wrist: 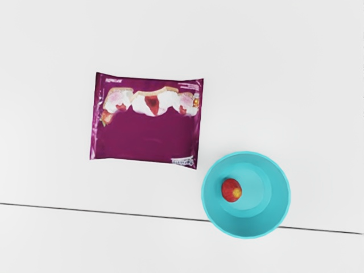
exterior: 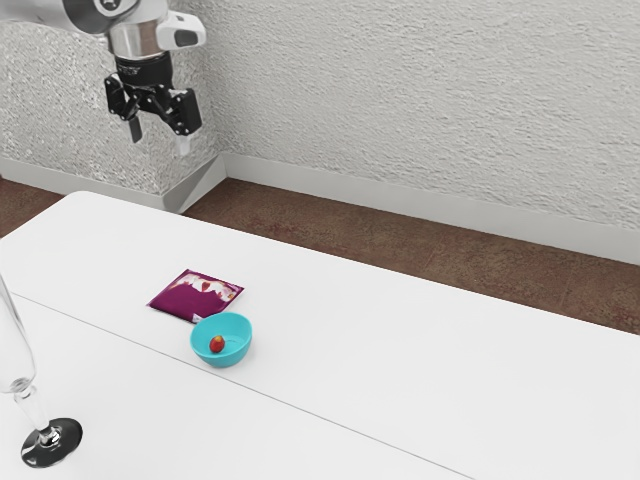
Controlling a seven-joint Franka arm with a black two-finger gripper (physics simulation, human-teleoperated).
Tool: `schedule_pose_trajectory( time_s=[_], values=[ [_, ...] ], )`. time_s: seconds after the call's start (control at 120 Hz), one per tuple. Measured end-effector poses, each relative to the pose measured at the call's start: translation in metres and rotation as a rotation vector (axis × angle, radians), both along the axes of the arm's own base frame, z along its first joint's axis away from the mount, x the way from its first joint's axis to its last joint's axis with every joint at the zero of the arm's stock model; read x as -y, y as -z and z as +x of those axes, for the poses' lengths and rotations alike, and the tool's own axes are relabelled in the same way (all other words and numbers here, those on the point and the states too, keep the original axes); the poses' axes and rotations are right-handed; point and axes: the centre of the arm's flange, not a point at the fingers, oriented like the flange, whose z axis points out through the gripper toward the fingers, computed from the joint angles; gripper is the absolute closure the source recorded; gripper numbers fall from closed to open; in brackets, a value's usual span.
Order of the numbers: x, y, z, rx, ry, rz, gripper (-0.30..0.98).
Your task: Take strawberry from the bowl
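Note:
My gripper (exterior: 160, 143) hangs high at the exterior view's upper left, well above the table and away from the bowl, with its two fingers spread apart and nothing between them. The turquoise bowl (exterior: 240, 345) stands upright on the white table, and the small red strawberry (exterior: 217, 344) lies inside it. Seen from above in the wrist view, the strawberry (wrist: 231, 190) rests toward one side of the bowl (wrist: 273, 196), and its yellowish end faces the bowl's middle.
A purple snack packet (exterior: 187, 300) lies flat close beside the bowl; the wrist view shows its printed face (wrist: 148, 136). A clear stemmed glass with a dark base (exterior: 52, 443) stands at the exterior view's lower left. A thin seam crosses the white table (exterior: 400, 330).

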Motion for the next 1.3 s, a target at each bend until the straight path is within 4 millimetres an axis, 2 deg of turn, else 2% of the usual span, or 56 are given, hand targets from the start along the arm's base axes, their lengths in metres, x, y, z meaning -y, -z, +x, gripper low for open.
schedule_pose_trajectory(
  time_s=[0.167,0.267,0.308,0.392,0.425,0.525,0.575,0.683,0.742,0.8,0.842,0.883,0.992,1.142,1.3],
  values=[
    [-0.014,0.001,-0.001,-0.001,-0.029,-0.02,0.0],
    [-0.014,0.001,-0.003,-0.007,-0.002,-0.016,0.01],
    [-0.009,0.031,-0.004,-0.057,0.051,-0.002,0.03],
    [-0.003,0.132,-0.017,-0.18,0.18,0.003,0.08],
    [-0.004,0.162,-0.022,-0.2,0.227,0.001,0.11],
    [-0.013,0.209,-0.021,-0.196,0.337,-0.004,0.18],
    [-0.018,0.24,-0.027,-0.206,0.386,-0.014,0.2],
    [-0.025,0.281,-0.023,-0.188,0.489,-0.019,0.23],
    [-0.013,0.289,-0.016,-0.162,0.567,-0.012,0.24],
    [0.017,0.29,-0.011,-0.133,0.673,-0.003,0.26],
    [0.037,0.298,-0.019,-0.137,0.741,-0.006,0.27],
    [0.046,0.311,-0.031,-0.148,0.788,-0.012,0.29],
    [0.047,0.324,-0.041,-0.142,0.858,-0.015,0.32],
    [0.045,0.328,-0.038,-0.121,0.93,-0.007,0.36],
    [0.039,0.343,-0.035,-0.124,0.982,-0.01,0.38]
  ],
)
